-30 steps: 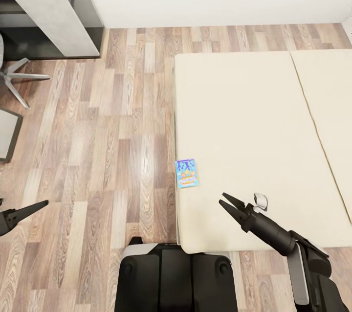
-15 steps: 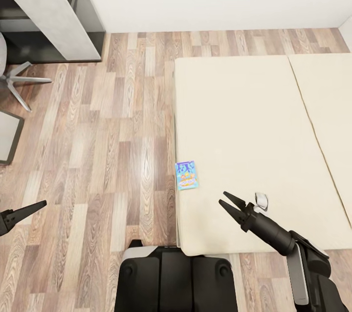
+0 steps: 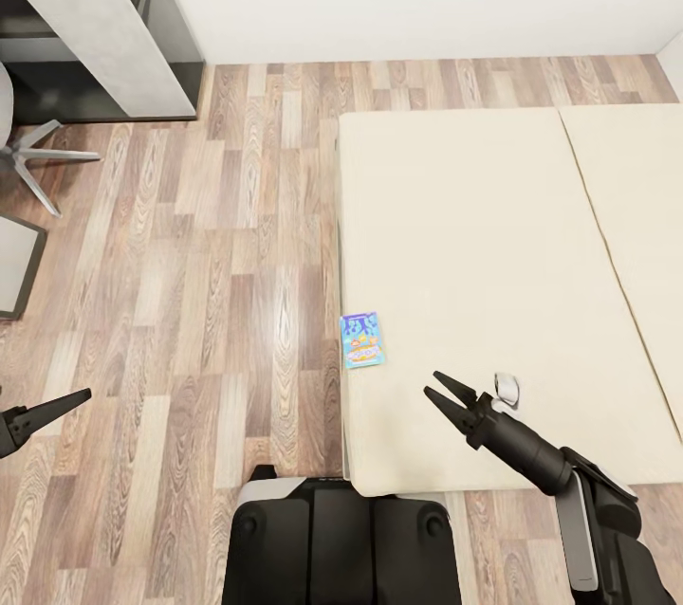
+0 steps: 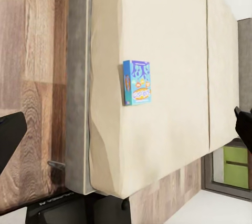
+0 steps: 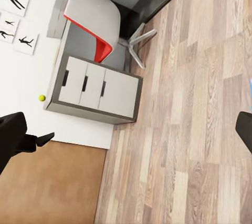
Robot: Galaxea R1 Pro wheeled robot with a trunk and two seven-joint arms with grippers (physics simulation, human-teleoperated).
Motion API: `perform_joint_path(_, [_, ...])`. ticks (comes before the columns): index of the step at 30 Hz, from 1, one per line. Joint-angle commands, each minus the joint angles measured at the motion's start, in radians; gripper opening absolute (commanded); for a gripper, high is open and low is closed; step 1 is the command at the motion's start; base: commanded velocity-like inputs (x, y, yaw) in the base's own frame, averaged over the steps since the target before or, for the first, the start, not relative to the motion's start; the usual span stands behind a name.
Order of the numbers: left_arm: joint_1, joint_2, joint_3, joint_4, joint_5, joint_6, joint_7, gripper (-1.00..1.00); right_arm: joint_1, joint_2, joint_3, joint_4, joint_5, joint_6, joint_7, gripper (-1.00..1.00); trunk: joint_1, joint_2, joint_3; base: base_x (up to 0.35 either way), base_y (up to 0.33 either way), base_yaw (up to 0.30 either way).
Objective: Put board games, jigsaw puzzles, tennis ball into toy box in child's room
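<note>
One blue board game point(image 3: 362, 339) flat on bed point(image 3: 474, 235) edge, long axis pointing away from robot. Right tool point(image 3: 443, 396) nearer, spread wide, empty; left tool point(image 3: 57, 408) over floor, also spread, empty.

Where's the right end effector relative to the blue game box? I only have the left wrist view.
Observer: In the head view, the right end effector hovers open over the bed, to the robot's right of the board game and apart from it.
Operator: And my left one?
Observer: The left end effector is out over the wood floor, well clear of the bed.
Operator: Any sight of the desk?
Observer: Yes, in the right wrist view. A small yellow-green ball, likely the tennis ball, sits on the desk with white drawers, beside a grey chair.
</note>
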Motion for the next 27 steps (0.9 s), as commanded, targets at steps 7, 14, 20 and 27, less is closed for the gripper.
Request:
perform_joint_path(7, [0.000, 0.000, 0.000, 0.000, -0.002, 0.010, -0.005, 1.00, 0.000, 0.001, -0.001, 0.000, -0.003, 0.009, -0.020, 1.00, 0.001, -0.001, -0.001, 0.000, 0.000, 0.000])
perform_joint_path(14, [0.000, 0.000, 0.000, 0.000, -0.001, 0.009, -0.005, 1.00, 0.000, 0.002, 0.000, 0.000, -0.003, 0.001, -0.024, 1.00, 0.001, -0.001, 0.004, 0.000, 0.000, 0.000])
perform_joint_path(20, [0.000, 0.000, 0.000, 0.000, -0.001, 0.009, -0.005, 1.00, 0.000, 0.002, 0.013, 0.000, -0.003, -0.022, -0.024, 1.00, 0.001, -0.001, 0.013, 0.000, 0.000, 0.000])
perform_joint_path(27, [0.000, -0.001, 0.000, 0.000, 0.000, 0.009, -0.005, 1.00, 0.000, 0.002, 0.017, 0.001, -0.003, -0.027, -0.025, 1.00, 0.001, -0.001, 0.024, 0.000, 0.000, 0.000])
